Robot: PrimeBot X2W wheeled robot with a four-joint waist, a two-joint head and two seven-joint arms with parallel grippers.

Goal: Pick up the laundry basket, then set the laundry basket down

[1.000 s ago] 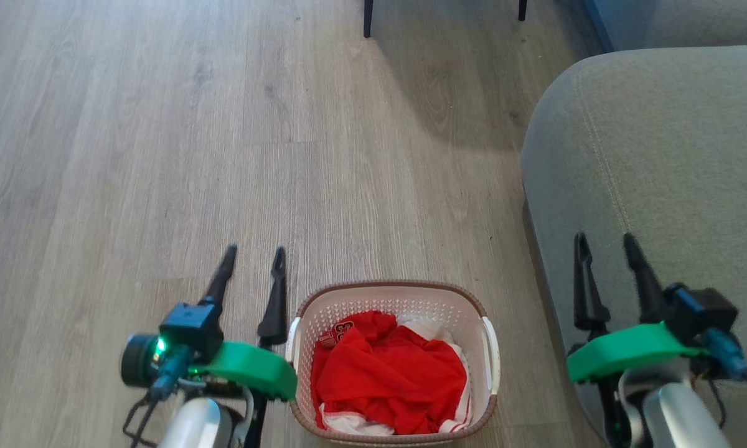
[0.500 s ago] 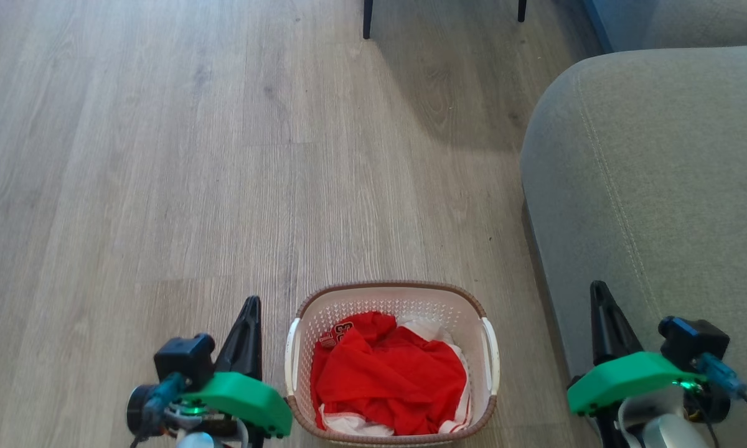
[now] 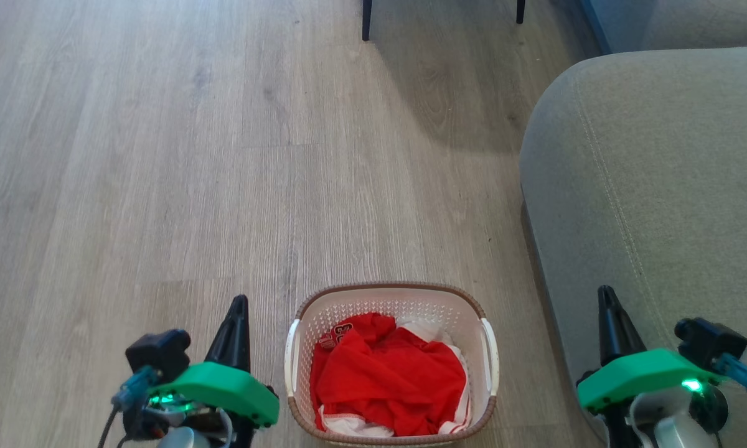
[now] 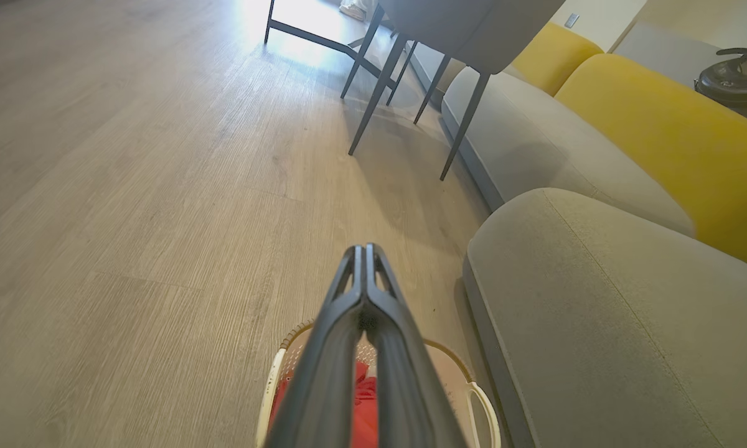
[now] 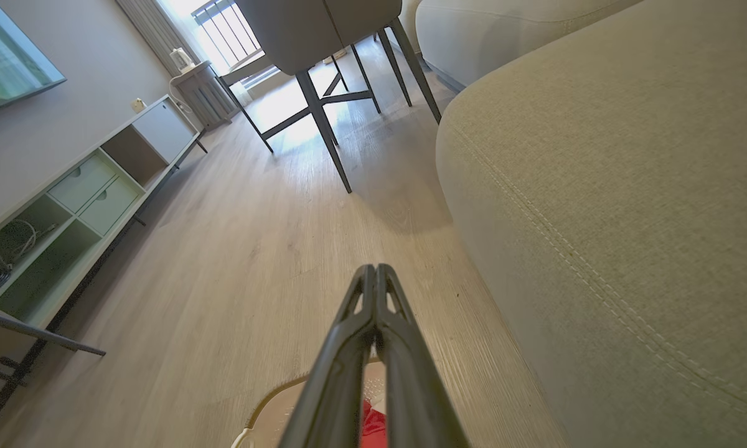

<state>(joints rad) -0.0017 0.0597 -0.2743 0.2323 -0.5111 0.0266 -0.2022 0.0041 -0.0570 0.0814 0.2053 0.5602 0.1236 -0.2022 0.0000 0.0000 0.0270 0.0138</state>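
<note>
Wood floor [image 3: 162, 155] — grey sofa [image 3: 660, 186].

A grey sofa [image 3: 660, 186] stands on the wood floor [image 3: 162, 155]; chair legs [image 3: 367, 18] beyond, yellow cushions [image 4: 660, 137] behind.

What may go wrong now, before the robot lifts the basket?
1. Both the left gripper and right gripper are shut beside the cream perforated plastic laundry basket, touching neither white handle; moving in shut, they might push it.
2. The right gripper hangs close to the grey fabric sofa and may brush it.
</note>
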